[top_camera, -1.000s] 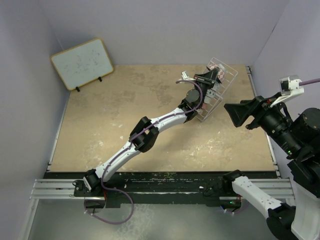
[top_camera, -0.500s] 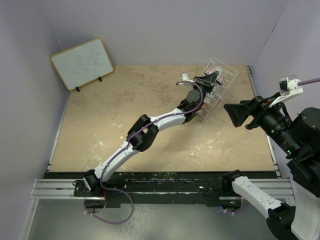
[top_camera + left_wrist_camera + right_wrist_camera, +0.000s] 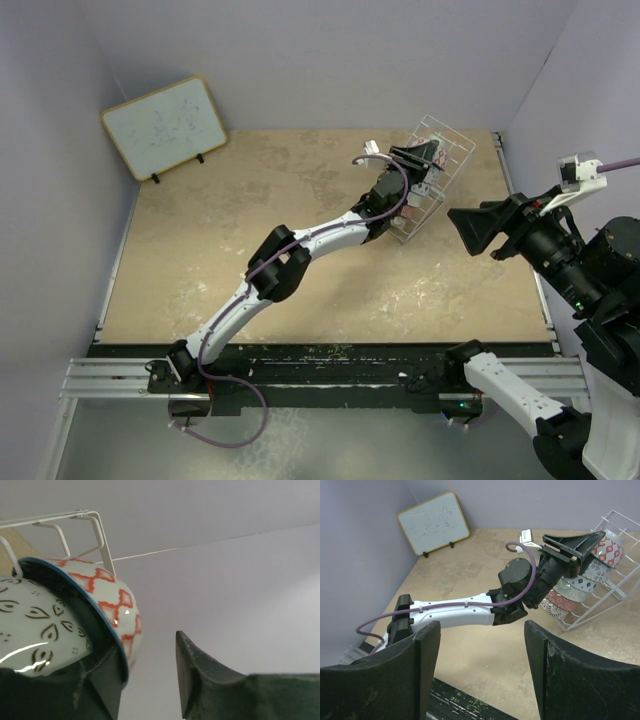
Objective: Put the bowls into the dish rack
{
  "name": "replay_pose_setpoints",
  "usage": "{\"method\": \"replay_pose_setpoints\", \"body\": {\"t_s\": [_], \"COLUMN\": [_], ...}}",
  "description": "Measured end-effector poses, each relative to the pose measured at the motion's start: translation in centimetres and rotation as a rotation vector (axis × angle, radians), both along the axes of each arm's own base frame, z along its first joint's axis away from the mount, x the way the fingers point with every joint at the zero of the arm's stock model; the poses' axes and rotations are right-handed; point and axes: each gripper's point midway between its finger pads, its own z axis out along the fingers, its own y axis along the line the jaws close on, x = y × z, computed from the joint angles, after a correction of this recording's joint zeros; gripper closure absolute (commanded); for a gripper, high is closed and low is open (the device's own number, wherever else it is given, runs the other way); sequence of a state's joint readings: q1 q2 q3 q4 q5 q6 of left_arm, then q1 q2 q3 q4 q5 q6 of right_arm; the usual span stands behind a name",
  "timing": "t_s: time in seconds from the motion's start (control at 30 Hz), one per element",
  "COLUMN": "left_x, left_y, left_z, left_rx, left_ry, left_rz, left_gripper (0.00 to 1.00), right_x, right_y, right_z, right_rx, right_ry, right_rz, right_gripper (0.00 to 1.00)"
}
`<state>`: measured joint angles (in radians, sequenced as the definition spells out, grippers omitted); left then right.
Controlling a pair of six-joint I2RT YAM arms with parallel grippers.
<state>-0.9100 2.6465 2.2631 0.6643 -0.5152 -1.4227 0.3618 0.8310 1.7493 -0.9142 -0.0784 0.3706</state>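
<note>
The left gripper [image 3: 147,652] is at the upper end of the dish rack [image 3: 97,527], which sits at the far right of the tan table [image 3: 470,555]. Its fingers are parted: the blue-rimmed red-diamond bowl [image 3: 117,602] lies against one finger while the other stands clear of it, so nothing is clamped. That bowl sits on edge under the rack's white wires with a white leaf-patterned bowl [image 3: 35,625] overlapping its mouth, and a blue-patterned bowl [image 3: 580,582] stands further down the row. The right gripper [image 3: 480,630] hangs well apart from the rack, fingers spread wide with nothing between them.
</note>
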Motion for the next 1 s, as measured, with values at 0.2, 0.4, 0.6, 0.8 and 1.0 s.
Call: {"method": "replay_pose_setpoints", "body": {"t_s": [0.2,0.4,0.6,0.8,1.0], "left_x": [-0.5,-0.4,-0.6,-0.8,-1.5], "left_y": [0.4,1.4,2.3,3.2,4.2], "left_z": [1.5,1.5,2.1,1.6,2.2], "left_rx": [0.037,0.087,0.103,0.105,0.122], "left_ry": [0.038,0.079,0.092,0.115,0.121], "left_rz": [-0.035,-0.055,-0.092,-0.111,-0.148], "left_gripper": [0.27,0.05,0.01,0.01,0.01], "right_x": [-0.3,-0.7,-0.7,-0.9,-1.0], "right_y": [0.0,0.1,0.1,0.1,0.0], "right_z": [0.1,0.3,0.3,0.2,0.3], "right_rx": [0.005,0.013,0.021,0.026,0.029], "right_ry": [-0.007,-0.011,-0.008,-0.007,-0.01], "right_rz": [0.006,0.018,0.017,0.016,0.015], "right_gripper": [0.3,0.3,0.3,0.3,0.3]}}
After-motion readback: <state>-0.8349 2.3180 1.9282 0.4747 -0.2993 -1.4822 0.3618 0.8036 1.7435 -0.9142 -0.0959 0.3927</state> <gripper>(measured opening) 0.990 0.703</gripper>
